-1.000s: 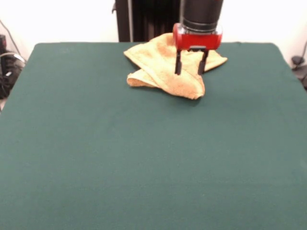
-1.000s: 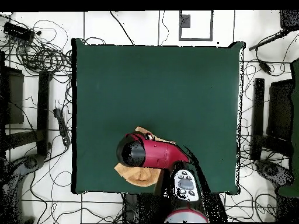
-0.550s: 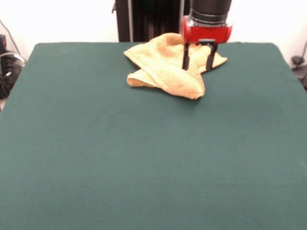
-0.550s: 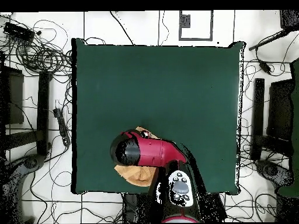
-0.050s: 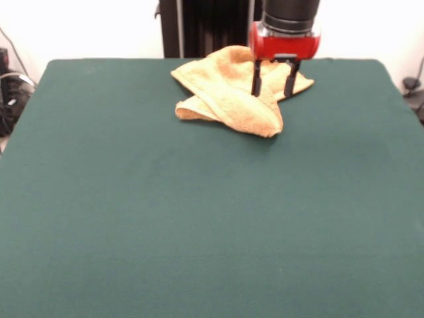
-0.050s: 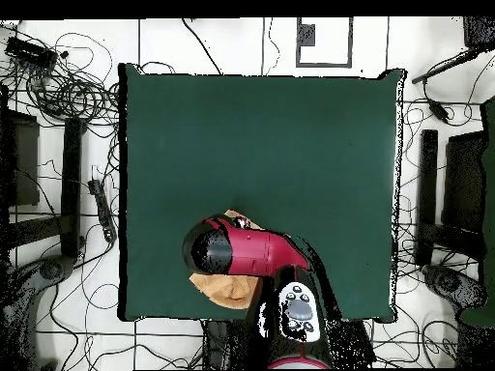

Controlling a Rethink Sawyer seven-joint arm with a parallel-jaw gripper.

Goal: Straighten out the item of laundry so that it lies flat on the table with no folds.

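Gripper [image 5: 272, 84] poised open and empty, fingers apart, over right part of crumpled towel [image 5: 228, 99] at upper centre of frame. Bunched and folded near far edge of table [image 5: 199, 232]. Best lowered onto a free corner, then drawn outward, low and slow.

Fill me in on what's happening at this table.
The red and black arm holds its tool, fingers apart, over the right part of a crumpled yellow-orange towel. The towel lies folded over itself near one edge of the green table, not yet flat. Nothing is gripped; whether the fingertips touch the cloth is unclear.
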